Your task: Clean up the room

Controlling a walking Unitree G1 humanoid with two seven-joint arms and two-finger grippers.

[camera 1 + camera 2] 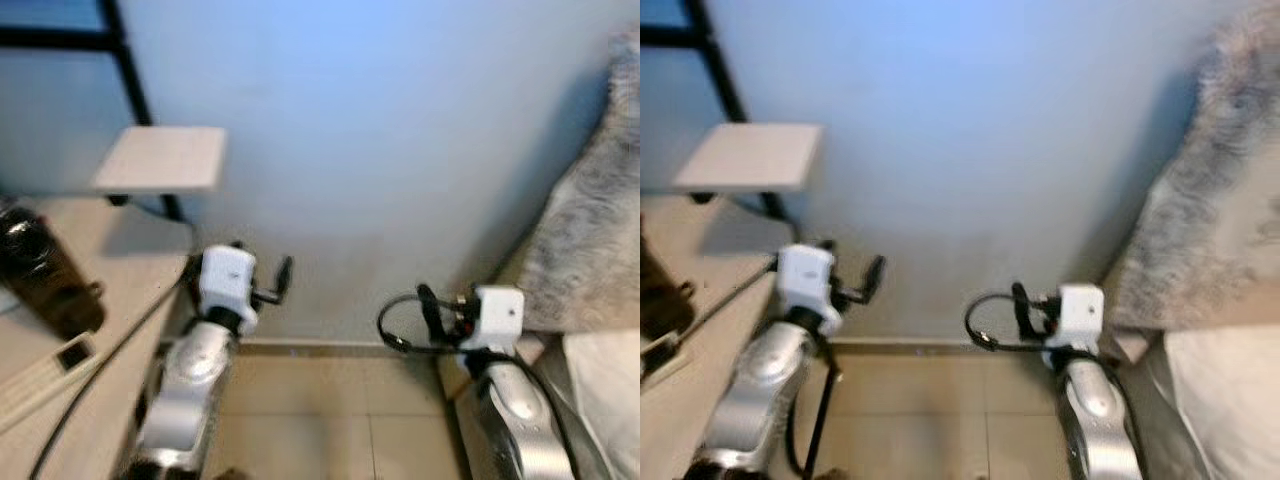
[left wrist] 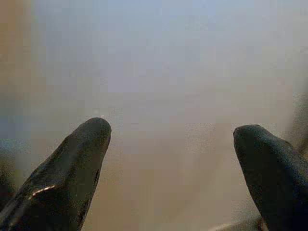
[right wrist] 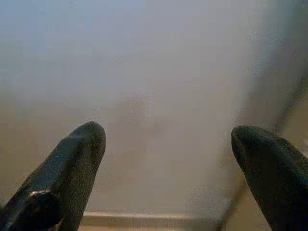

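I face a bare pale wall [image 1: 380,150] at close range. Both silver arms are raised in front of me. My left gripper [image 2: 171,139] is open, its two black fingers spread wide with nothing between them, pointing at the wall. My right gripper [image 3: 168,139] is open too and holds nothing; past its fingers I see the wall and the skirting board [image 3: 144,219]. In the head views the left wrist block [image 1: 226,276] and the right wrist block [image 1: 497,313] hang above the tiled floor [image 1: 330,410].
A light wooden desk [image 1: 60,330] with a dark object [image 1: 40,270] and a cable lies at my left. A small beige shelf [image 1: 165,157] on a black frame stands against the wall. A grey patterned headboard [image 1: 590,230] and bedding are at my right.
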